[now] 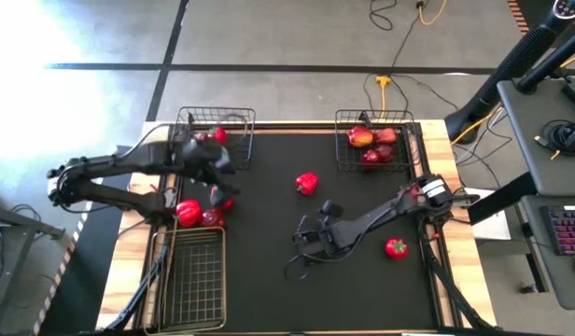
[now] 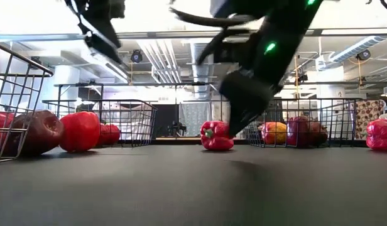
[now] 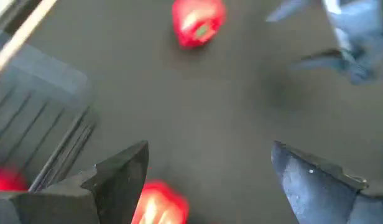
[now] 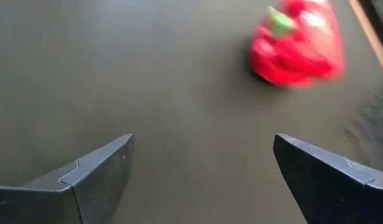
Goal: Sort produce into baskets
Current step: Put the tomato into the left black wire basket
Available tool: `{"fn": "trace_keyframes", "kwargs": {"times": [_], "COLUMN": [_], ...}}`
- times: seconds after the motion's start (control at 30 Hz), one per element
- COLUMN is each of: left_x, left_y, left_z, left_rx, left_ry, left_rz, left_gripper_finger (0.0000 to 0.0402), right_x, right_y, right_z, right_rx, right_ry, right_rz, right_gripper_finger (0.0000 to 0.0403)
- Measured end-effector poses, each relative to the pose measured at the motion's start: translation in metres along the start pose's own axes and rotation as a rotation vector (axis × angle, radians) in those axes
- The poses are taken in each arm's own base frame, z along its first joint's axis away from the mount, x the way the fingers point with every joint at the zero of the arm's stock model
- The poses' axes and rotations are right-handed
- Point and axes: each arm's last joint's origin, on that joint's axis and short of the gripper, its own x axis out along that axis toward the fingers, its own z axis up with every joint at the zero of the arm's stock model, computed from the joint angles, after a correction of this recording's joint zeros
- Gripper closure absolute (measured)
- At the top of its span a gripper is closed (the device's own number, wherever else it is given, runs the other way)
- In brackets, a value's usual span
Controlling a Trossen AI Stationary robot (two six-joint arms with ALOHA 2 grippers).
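My left gripper (image 1: 219, 177) (image 3: 207, 155) hangs open above the mat near the far-left basket (image 1: 216, 121), which holds a few red items (image 1: 219, 136). A small red fruit (image 1: 227, 199) (image 3: 159, 204) lies on the mat below, between its fingers and untouched. My right gripper (image 1: 308, 241) (image 4: 204, 143) is open and empty low over the middle of the mat. A red bell pepper (image 1: 307, 183) (image 2: 217, 135) lies on the mat just beyond it. Another pepper (image 1: 396, 247) lies near the right edge. The far-right basket (image 1: 376, 119) holds apples (image 1: 371, 145).
A long wire basket (image 1: 189, 280) stands at the near left. A red tomato (image 1: 188, 213) and a darker apple (image 1: 212, 218) lie on the mat next to its far end. Wooden borders frame the black mat (image 1: 269, 280), whose near middle is bare.
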Motion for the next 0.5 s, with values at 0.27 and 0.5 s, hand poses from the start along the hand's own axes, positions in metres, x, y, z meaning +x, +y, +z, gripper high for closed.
{"fn": "trace_keyframes", "kwargs": {"times": [0.27, 0.5], "left_x": [0.04, 0.061], "left_y": [-0.043, -0.045], "left_z": [-0.01, -0.027], "left_rx": [0.312, 0.329], "left_ry": [-0.32, -0.38], "left_rz": [-0.103, -0.145], "left_gripper_finger": [0.008, 0.008], "right_x": [-0.058, -0.082], "right_y": [-0.024, -0.041], "right_z": [-0.024, -0.043], "right_rx": [0.035, 0.077], "right_ry": [0.324, 0.685], "right_rz": [0.021, 0.107], "right_gripper_finger": [0.0035, 0.0035]}}
